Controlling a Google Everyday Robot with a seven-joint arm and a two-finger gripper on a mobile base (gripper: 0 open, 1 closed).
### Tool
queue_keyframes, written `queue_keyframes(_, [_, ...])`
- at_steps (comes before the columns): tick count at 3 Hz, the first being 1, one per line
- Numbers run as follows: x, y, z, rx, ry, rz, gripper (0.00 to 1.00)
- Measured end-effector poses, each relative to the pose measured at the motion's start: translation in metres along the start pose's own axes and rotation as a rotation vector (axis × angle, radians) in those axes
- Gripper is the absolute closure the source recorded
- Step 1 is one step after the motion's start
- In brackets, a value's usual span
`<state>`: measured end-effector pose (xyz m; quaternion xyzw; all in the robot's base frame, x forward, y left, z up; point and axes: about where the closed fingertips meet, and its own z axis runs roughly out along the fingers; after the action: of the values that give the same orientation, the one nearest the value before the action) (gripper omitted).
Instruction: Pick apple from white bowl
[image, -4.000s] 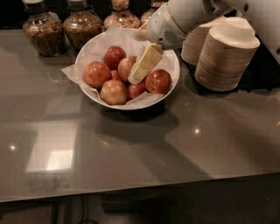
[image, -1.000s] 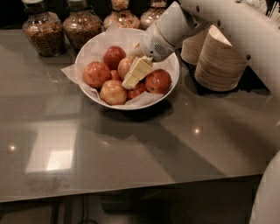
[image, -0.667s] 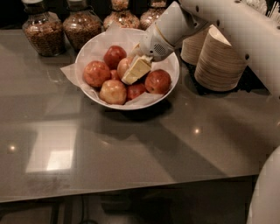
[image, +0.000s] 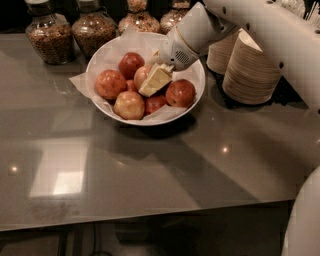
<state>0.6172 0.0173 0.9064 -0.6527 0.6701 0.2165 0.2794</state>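
Claw lower in round white bowl

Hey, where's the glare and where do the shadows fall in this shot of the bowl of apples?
In the camera view, a bright rectangular glare patch lies on the table at near left; the white bowl throws a dark shadow to its front right; the gripper, down among the apples in the bowl, is well lit.
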Motion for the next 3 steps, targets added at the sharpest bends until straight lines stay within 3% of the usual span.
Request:
queue_keyframes(1, [0.0,0.0,0.0,0.0,0.0,0.0,1.0])
queue_keyframes(2, [-0.005,0.01,-0.009,0.005,-0.058,-0.028,1.0])
queue_keyframes(3, [-0.014,0.031,-0.03,-0.001,-0.209,-0.098,1.0])
